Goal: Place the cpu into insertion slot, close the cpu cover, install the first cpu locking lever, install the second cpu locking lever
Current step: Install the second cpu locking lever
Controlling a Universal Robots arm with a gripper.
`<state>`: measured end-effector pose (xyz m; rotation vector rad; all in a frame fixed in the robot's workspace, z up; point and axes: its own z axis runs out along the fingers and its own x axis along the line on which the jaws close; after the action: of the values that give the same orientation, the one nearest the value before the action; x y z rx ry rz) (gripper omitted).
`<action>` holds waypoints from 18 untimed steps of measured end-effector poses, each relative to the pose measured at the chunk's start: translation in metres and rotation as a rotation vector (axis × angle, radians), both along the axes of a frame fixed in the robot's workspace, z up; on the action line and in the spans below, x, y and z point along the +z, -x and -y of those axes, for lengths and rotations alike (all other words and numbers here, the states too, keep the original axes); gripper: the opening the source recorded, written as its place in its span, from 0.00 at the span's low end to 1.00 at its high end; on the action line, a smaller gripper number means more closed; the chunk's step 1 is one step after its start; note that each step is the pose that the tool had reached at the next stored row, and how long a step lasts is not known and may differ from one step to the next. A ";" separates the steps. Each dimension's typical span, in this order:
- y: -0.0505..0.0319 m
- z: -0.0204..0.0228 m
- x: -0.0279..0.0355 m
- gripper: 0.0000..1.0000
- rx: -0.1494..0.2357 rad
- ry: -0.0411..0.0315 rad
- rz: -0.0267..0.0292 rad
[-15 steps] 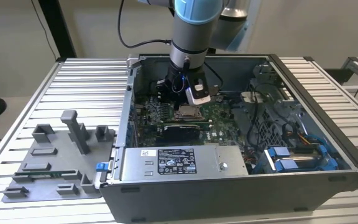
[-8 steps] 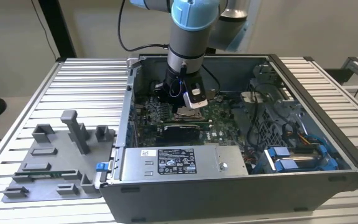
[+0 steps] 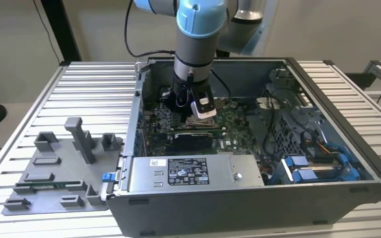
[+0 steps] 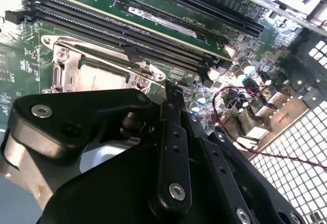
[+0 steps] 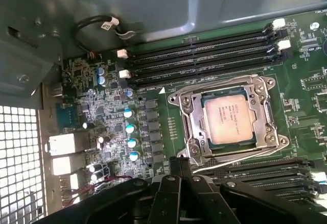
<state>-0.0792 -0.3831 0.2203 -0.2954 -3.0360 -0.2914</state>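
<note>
Reaching down into an open PC case point(image 3: 323, 163), the arm puts its hand point(image 3: 200, 116) right over the motherboard point(image 3: 237, 131) in the exterior view, approx mid-board. Case sits on a slatted metal counter point(image 3: 91, 94); a grey fixture tray point(image 3: 51, 183) lies on the counter at the exterior view's left, beside the case. PSU point(image 3: 187, 173) runs along the near case wall, blue drive brackets point(image 3: 316, 168) to the exterior view's right. Hand opening can't be told from here.

Second wrist view: black hand point(image 4: 171, 94) fills the lower part, fingers look pressed together w/ nothing between them, tip just beside the insertion slot point(image 4: 97, 76). Silvery frame of the slot is visible past the hand; chip partly hidden by the hand body. Long black RAM slots point(image 4: 127, 27) run next to the socket. Red wire point(image 4: 230, 94) loops over the capacitors near the mesh wall.

First wrist view: cpu point(image 5: 228, 118) sits flat inside the insertion slot, tan top facing up. cpu cover point(image 5: 230, 86) lies down around the chip, frame w/ open middle. A thin lever point(image 5: 240, 160) runs along the socket edge nearest the hand point(image 5: 176, 165). Whether latched, can't tell.
</note>
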 end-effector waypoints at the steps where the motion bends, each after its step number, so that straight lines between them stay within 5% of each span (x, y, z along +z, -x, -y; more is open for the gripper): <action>1: 0.0000 0.0000 -0.0013 0.00 -0.001 -0.0009 0.0008; 8: 0.0009 0.0000 -0.0074 0.00 -0.013 -0.0101 0.0066; 18: 0.0027 0.0000 -0.0128 0.00 -0.014 -0.0111 0.0127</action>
<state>-0.0820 -0.3831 0.2075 -0.3159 -3.0450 -0.3122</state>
